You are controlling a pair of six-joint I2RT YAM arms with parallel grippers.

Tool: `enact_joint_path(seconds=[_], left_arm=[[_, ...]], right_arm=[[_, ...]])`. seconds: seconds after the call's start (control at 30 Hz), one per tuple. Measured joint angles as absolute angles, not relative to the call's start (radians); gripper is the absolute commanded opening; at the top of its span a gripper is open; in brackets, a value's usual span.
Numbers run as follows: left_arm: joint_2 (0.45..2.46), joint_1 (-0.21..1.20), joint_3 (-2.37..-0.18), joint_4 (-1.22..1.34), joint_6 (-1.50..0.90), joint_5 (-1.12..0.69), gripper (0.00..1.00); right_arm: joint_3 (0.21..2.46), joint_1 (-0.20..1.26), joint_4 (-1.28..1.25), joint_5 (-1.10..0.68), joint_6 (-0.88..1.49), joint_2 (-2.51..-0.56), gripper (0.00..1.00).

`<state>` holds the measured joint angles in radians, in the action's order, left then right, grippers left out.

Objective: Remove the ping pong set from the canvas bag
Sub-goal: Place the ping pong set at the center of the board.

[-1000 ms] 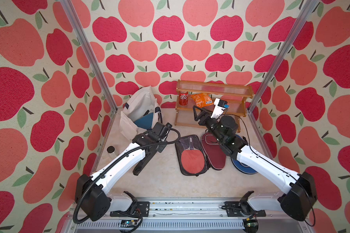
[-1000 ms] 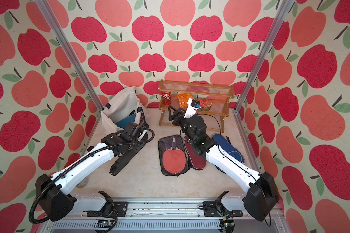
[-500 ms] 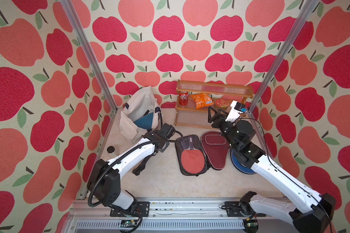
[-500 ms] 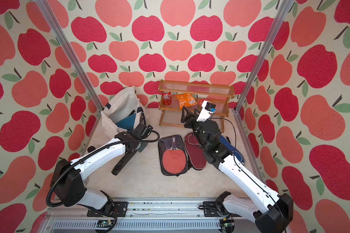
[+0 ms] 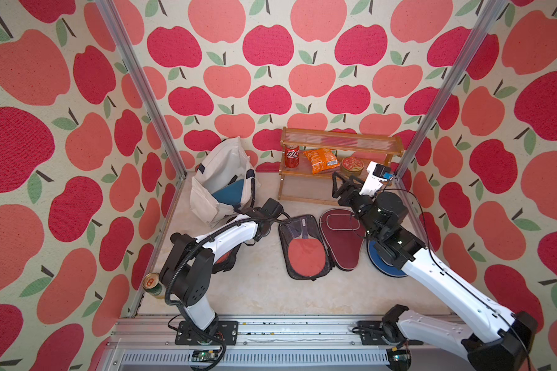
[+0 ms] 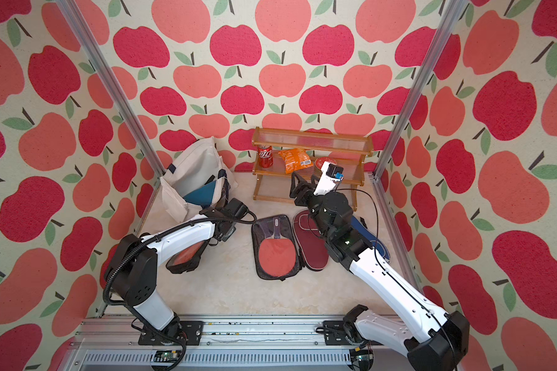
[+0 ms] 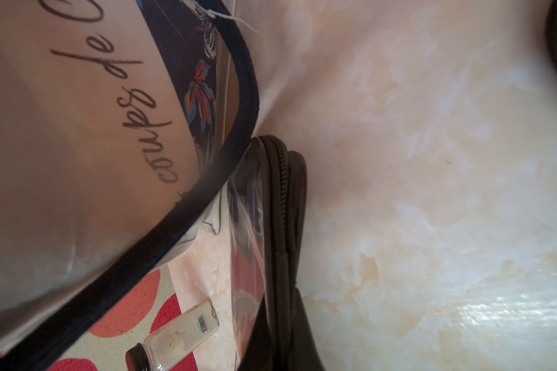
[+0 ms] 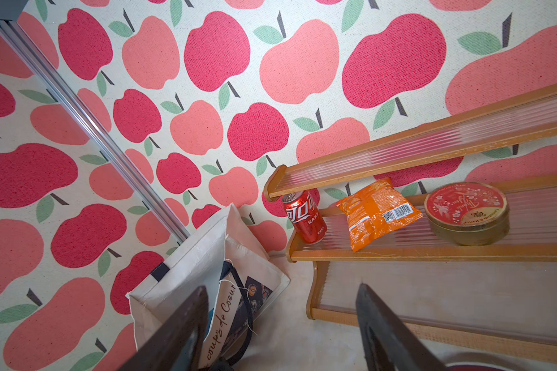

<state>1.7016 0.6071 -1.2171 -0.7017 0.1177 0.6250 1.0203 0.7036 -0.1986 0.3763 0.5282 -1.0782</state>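
One clear case (image 6: 184, 257) is pinched at its edge by L jaws, beside canvas bag (image 6: 193, 163); R jaws are held spread nr shelf (image 8: 431, 253).

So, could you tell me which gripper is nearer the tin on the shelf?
Right. The right gripper hangs open just before the shelf, close to the tin; the left gripper, shut on a clear case, is low beside the bag.
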Motion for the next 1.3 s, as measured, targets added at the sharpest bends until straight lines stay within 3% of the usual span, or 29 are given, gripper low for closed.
enact_joint_path(seconds=[0.6,1.03,1.3], left_arm=[[1.739,0.658,-1.264,-0.714,-0.011,0.583,0.0],[2.028,0.742,-1.533,-0.827,-0.34,0.553,0.0],[2.047,0.744,-1.539,-0.864,-0.448,0.561,0.0]], right_arm=[[1.021,0.692,-0.159,0.377,0.513,-1.081,0.74],[1.021,0.686,-0.125,0.385,0.505,-1.082,0.74],[1.021,0.686,-0.116,0.396,0.497,-1.052,0.74]])
